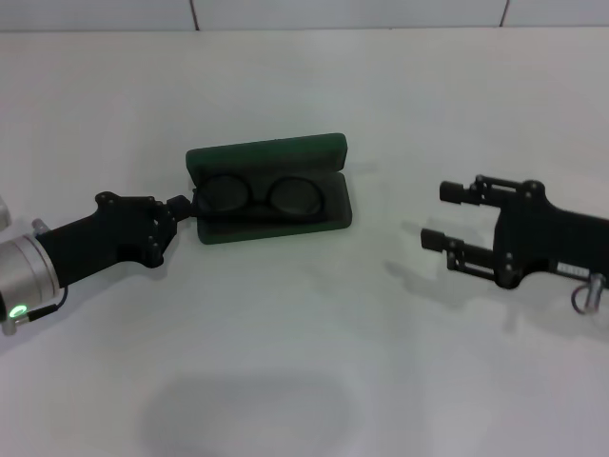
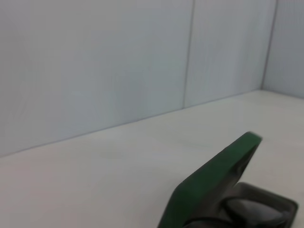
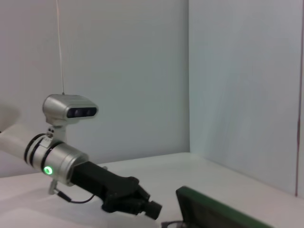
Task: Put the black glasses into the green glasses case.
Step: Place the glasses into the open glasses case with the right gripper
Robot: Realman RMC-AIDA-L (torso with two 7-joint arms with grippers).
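White table (image 1: 285,333) all around you, pale wall panels behind it, and the green case (image 1: 269,190) sits open near the middle. Your glasses (image 1: 259,195) are held in your left gripper, both lenses over the lower tray of the case, with the lid standing up along the far edge. Your left gripper (image 1: 184,208) is right at the left end of the case, its jaws closed on the glasses by the left lens. From your left wrist camera the case (image 2: 213,183) fills the near corner, lid raised, and a bit of the glasses (image 2: 247,209) shows against the lining. Your right gripper (image 1: 440,215) hangs well to the right of the case, apart from it, fingers (image 1: 457,191) half open with nothing between them. Your right wrist camera looks past the case lid (image 3: 213,209) to the left gripper (image 3: 154,209) beside it.
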